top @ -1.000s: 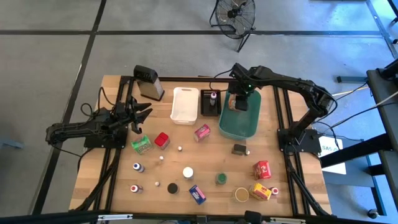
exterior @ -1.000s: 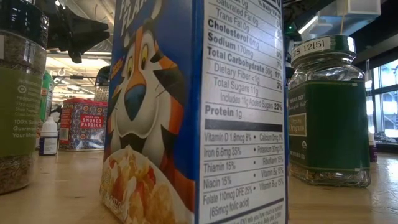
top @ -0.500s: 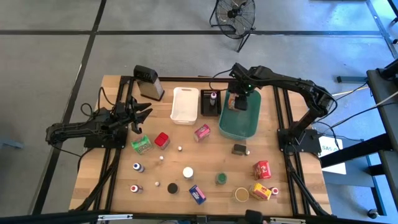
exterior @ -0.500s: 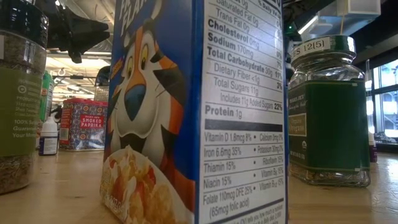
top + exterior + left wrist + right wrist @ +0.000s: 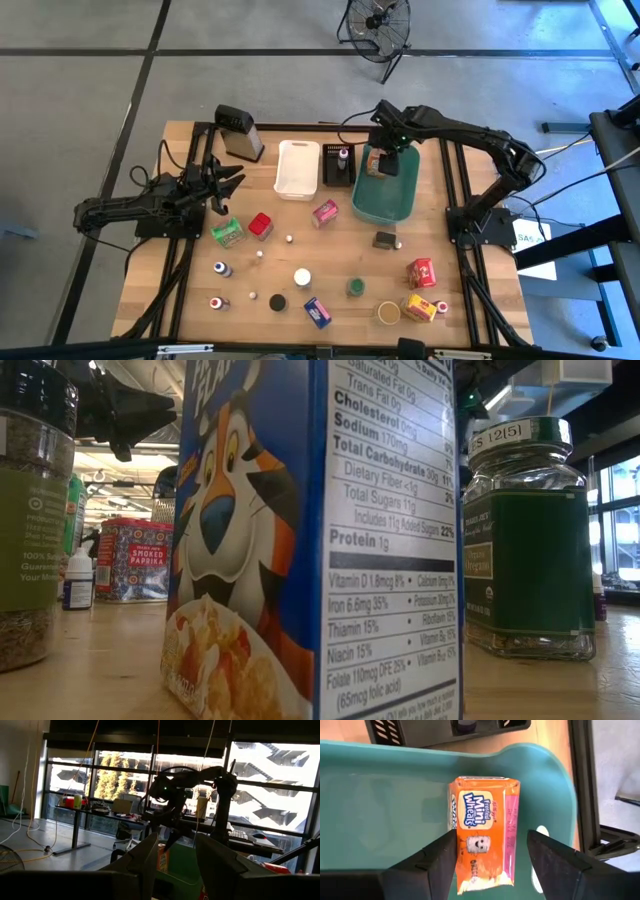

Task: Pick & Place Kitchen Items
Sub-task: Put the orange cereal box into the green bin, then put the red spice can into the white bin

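We work across a wooden table on which most of the kitchen items stand scattered toward the near half, with only an orange cereal box sorted so far. At the far side sits the teal basket, with the white bin and the black tray beside it.

Our right gripper hangs over the far end of the teal basket, its fingers spread apart on either side of an orange cereal box. The box lies on the basket floor against the end wall, and we see a gap between it and each finger, so we judge it released: the step in hand is the drop-off. Next, we think the right arm should lift straight clear of the basket rim, then travel to one of the items on the table.

Our left gripper waits above the table's left side, half open and holding nothing, near the green packet.
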Controlling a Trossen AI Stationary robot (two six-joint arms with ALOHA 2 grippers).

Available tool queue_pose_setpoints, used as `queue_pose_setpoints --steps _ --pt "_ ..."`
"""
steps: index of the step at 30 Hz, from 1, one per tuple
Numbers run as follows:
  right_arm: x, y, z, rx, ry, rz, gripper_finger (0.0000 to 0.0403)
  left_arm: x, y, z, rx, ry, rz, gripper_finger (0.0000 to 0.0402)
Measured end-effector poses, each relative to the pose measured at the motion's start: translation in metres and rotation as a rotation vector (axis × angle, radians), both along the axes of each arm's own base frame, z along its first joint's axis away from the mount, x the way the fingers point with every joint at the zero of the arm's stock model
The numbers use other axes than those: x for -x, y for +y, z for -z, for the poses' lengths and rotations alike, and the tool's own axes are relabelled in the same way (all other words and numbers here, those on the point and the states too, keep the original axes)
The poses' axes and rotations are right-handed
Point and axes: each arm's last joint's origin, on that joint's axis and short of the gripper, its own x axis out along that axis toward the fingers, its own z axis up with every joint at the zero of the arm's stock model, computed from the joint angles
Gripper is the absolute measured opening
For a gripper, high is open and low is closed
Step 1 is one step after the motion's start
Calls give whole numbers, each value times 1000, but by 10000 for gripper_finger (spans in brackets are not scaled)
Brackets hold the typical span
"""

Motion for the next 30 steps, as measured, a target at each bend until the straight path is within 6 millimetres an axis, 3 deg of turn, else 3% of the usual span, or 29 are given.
queue_pose_setpoints --steps 7,15,23,30 --pt "6 8 -15 25 -41 -7 239 0 0 0 0 0 0 128" --pt "12 33 -43 70 -131 -56 239 0 0 -1 -73 21 -24 128" --pt "19 77 -74 50 -278 -142 239 -1 -5 -2 -161 27 136 127" --pt "13 124 -81 -140 -361 -297 239 -1 -5 -2 -304 70 91 127"
